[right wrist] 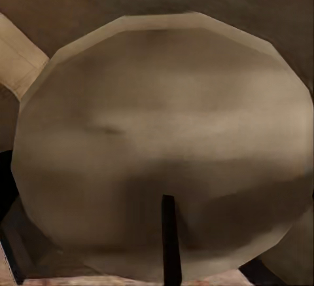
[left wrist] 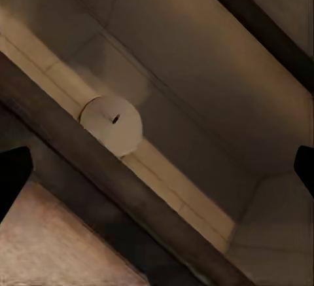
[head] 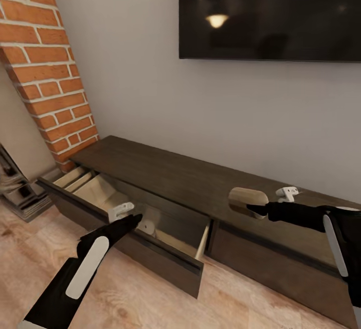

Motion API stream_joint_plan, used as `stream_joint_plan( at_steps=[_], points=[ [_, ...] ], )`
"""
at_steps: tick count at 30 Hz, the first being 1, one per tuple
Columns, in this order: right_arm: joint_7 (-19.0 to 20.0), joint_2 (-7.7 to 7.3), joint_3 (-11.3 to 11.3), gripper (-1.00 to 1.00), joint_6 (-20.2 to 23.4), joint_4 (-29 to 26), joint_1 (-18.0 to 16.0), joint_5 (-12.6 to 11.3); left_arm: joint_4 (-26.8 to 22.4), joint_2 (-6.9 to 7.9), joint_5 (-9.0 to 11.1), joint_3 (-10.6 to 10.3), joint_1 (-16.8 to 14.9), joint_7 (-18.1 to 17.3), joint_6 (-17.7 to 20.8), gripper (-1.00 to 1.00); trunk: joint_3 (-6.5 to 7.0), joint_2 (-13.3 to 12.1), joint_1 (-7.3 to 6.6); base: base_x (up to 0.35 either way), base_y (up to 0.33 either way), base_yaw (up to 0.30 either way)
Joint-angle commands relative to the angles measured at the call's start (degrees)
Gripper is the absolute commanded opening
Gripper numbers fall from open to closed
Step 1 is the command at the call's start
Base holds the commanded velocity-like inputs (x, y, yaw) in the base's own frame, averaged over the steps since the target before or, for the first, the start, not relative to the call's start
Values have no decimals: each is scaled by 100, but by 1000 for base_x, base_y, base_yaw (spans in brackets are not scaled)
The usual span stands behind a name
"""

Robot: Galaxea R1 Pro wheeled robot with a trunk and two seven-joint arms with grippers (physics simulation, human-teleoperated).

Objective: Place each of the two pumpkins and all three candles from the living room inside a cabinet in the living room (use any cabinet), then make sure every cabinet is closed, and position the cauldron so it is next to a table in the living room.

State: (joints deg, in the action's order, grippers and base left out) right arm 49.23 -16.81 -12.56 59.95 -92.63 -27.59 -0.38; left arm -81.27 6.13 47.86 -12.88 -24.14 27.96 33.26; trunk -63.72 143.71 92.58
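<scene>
Wrist-close candle (right wrist: 163,148); drawer candle (left wrist: 111,124)

soft even indoor light, lamp glare on the tv (head: 269,13), wrist views dim and blurry

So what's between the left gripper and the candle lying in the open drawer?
Nothing. In the left wrist view, the stretch from the open left gripper to the candle is bare, with only the drawer front's dark edge running just below.
</scene>
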Motion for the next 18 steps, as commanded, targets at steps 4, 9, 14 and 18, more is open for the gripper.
stream_joint_plan(
  at_steps=[4,9,14,18],
  points=[
    [-1,3,36,-100,5,-1,5,2,-293,2,3,340,247,-5,-20,100,0,0,0,-265,-181,277],
    [-9,6,242,-100,5,-1,8,19,-400,6,5,583,417,-11,-242,100,0,0,0,-60,-35,277],
    [-10,10,278,-100,5,3,8,24,-408,10,4,616,521,-4,-266,100,0,0,0,-6,-3,278],
    [-17,23,470,-100,5,5,8,33,-413,11,4,729,576,-5,-273,100,0,0,0,-1,-1,278]
  ],
)
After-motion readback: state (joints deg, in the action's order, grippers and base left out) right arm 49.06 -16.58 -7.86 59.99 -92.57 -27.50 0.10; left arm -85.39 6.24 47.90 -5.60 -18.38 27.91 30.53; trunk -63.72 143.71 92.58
